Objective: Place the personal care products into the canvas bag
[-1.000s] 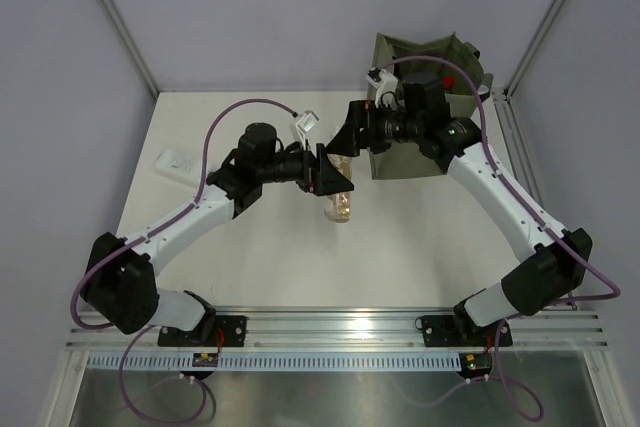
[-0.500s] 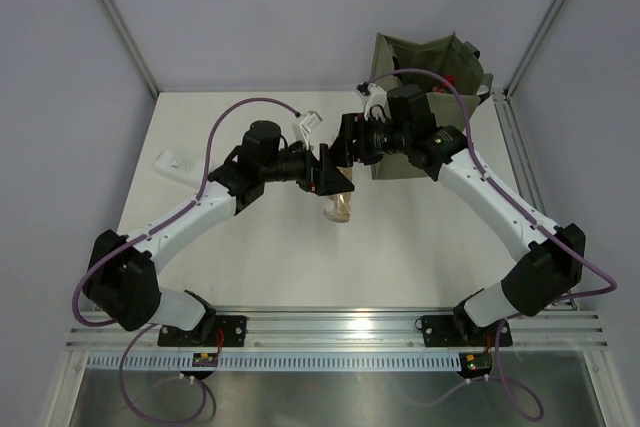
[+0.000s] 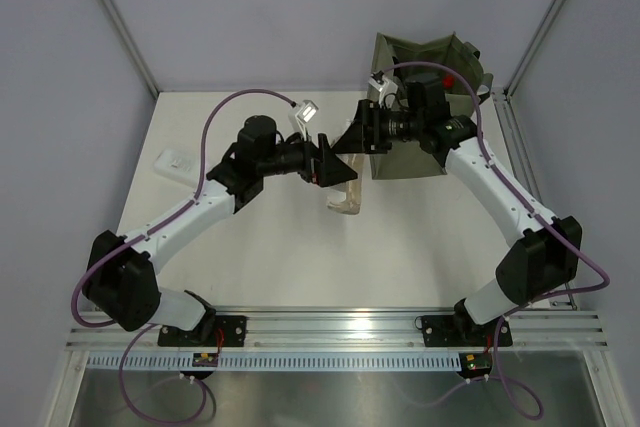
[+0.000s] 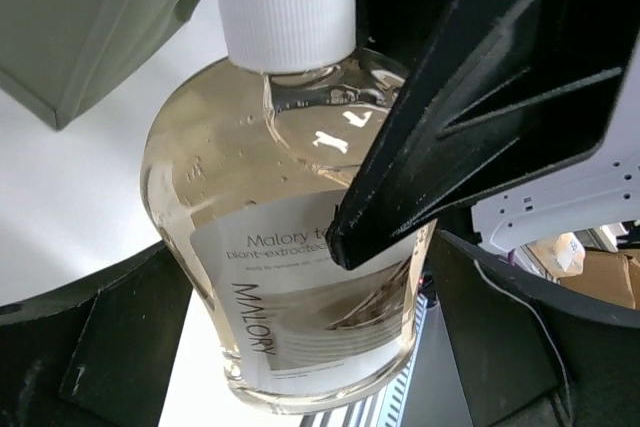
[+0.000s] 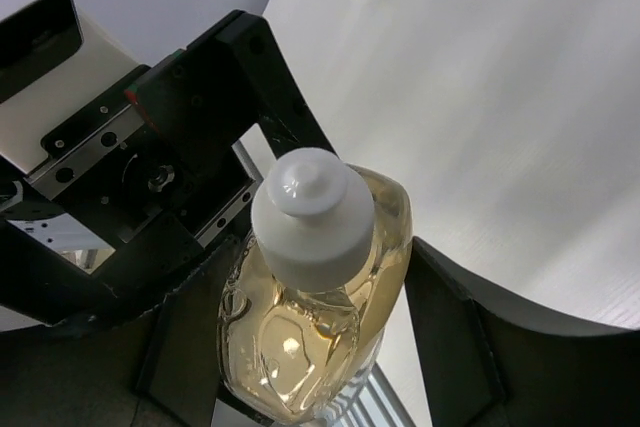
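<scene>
Nudged rightward since a moment earlier, the amber-liquid bottle [image 4: 290, 147] sat clamped in my right gripper. The left gripper straddled it, wide open.

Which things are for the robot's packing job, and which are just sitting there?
For the job: amber bottle, white bottle, red-capped bottle already inside, bag.

Just there: table, metal rail.

Pouch [image 3: 345, 199] left of canvas bag [image 3: 408, 160]
</scene>
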Controlling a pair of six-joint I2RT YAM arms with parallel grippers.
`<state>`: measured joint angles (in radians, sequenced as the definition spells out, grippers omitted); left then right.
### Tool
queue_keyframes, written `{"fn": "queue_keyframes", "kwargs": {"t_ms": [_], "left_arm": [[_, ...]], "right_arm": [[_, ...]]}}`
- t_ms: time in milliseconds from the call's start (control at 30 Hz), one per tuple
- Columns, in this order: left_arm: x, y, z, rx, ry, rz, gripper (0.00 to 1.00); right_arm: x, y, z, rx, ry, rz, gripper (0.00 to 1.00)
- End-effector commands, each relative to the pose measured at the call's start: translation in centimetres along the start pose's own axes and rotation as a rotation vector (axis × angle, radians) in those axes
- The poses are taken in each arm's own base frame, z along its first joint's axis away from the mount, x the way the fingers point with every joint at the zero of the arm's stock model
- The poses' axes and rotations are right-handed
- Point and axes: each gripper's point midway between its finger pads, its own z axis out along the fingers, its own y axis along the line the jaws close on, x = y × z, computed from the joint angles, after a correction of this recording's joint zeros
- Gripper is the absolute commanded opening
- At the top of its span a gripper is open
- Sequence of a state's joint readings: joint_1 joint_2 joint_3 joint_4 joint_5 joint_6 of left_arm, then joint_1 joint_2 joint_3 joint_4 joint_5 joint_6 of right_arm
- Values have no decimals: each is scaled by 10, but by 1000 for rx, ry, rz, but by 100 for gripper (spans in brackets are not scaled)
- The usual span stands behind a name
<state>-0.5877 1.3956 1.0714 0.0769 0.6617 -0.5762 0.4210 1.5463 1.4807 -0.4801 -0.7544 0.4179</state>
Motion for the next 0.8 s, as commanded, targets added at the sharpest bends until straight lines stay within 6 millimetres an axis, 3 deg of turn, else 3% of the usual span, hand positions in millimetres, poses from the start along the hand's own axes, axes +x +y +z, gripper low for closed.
{"fn": "queue_keyframes", "kwargs": {"t_ms": [0,133,300,433,767], "left_arm": [[-40,-43,-6,142,-119,126,99],[-39,-45,-7,154,-113,124,99],[-35,-47,-14,143,-99,147,99],[-33,-48,-19,127,-93,161,99],[-45,-54,-33,107,-123,181,99]], "right_arm": [[-12,53,-17,-207,-20,-19,0],[-22,60,-26,-236,-47,-14,0],[-48,64,-45,-258,-91,10,0],[-51,62,-47,-269,-98,31,0],[-80,70,-67,-303,-148,62,0]]}}
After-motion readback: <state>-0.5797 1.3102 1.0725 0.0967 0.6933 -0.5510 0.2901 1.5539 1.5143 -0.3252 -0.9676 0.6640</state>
